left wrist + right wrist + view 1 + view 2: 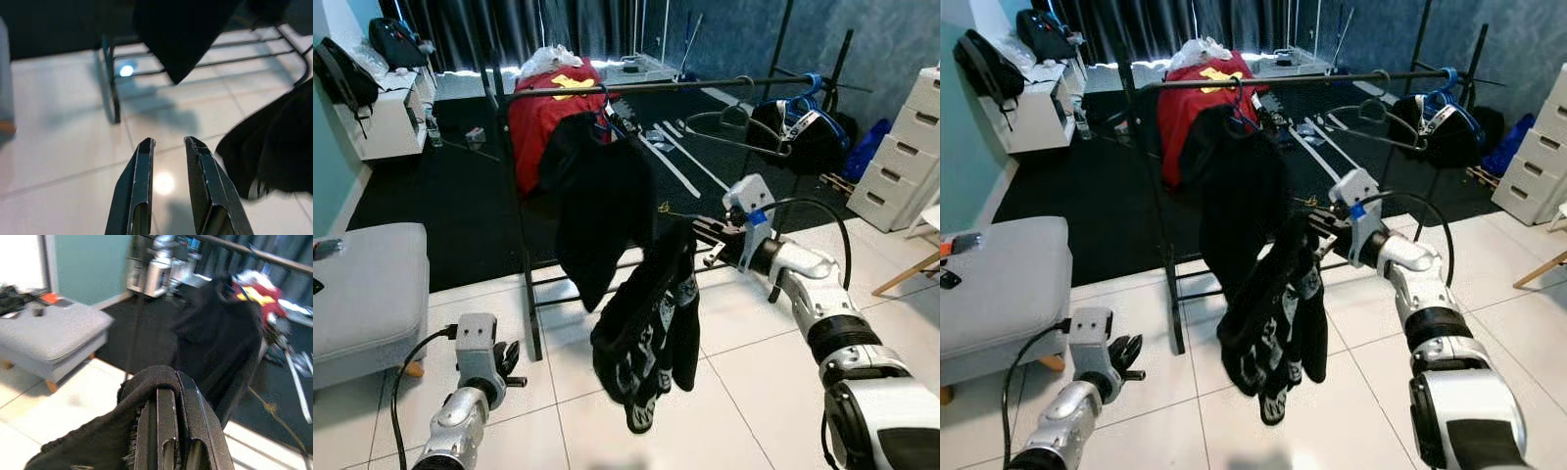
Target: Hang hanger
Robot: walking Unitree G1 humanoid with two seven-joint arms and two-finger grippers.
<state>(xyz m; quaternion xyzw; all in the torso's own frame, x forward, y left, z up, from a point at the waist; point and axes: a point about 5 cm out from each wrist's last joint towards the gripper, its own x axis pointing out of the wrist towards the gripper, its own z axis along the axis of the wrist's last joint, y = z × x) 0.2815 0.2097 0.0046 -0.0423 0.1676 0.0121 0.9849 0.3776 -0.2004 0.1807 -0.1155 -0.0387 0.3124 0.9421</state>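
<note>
Jaws, right gripper (697, 231): closed on the neck of a black printed garment (648, 333), fingers (168, 431) pressed together with cloth bunched over their tips. Garment hangs limp from the grip, raised above the white tiled floor (744, 392), in front of the clothes rack's lower bars. Whether a hanger sits inside it cannot be told.

Jaws, left gripper (509, 360): slightly parted, holding nothing, low at the robot's left side above the tiles; its fingers (139, 191) point toward the rack's foot.

Clothes rack (646, 88): black horizontal rail on dark uprights, standing at the edge of the tiles and a dark carpet.

- Black top (597, 206): hung on the rail, just behind the held garment.
- Red garment (543, 113): yellow mark, behind the black top.
- Empty wire hanger (734, 122): on the rail, toward its right end.
- Blue hanger (811, 88): near the rail's right end, with a dark item below it.

Grey padded ottoman (367, 289): on the robot's left.
White drawer unit (901, 157): far right.
</note>
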